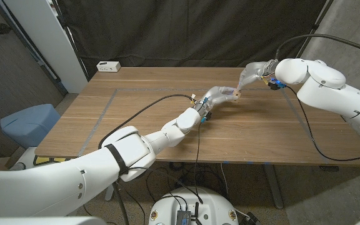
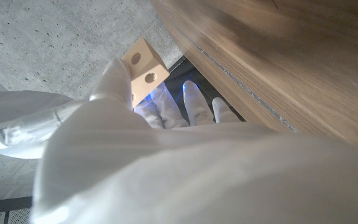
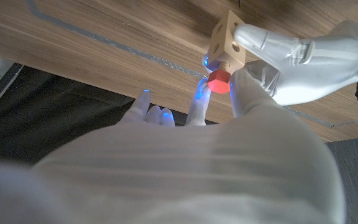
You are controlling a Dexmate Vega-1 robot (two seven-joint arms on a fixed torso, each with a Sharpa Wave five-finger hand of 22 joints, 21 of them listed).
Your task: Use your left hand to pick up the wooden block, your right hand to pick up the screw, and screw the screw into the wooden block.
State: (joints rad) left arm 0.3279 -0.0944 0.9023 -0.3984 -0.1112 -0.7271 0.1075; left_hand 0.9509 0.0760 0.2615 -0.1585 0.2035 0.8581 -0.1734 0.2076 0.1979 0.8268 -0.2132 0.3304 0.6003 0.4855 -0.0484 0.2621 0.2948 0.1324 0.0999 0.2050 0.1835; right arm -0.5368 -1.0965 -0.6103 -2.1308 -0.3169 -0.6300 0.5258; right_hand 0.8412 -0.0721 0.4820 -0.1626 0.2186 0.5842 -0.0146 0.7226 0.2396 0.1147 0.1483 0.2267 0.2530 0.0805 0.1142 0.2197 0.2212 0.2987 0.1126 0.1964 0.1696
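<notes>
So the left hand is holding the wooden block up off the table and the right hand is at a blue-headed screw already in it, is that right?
Not quite: the screw has a red head, not blue, as the right wrist view shows. The blue there is only a glow on the fingertips. The rest stands: the left hand holds the wooden block up off the table, and the right hand is at the screw already in it.

The head camera looks down from above across the wooden table (image 1: 242,131). Each wrist camera sits close behind its own hand, looking along it, turned. All three views share the wooden block (image 1: 235,93) (image 2: 145,68) (image 3: 227,42).
</notes>
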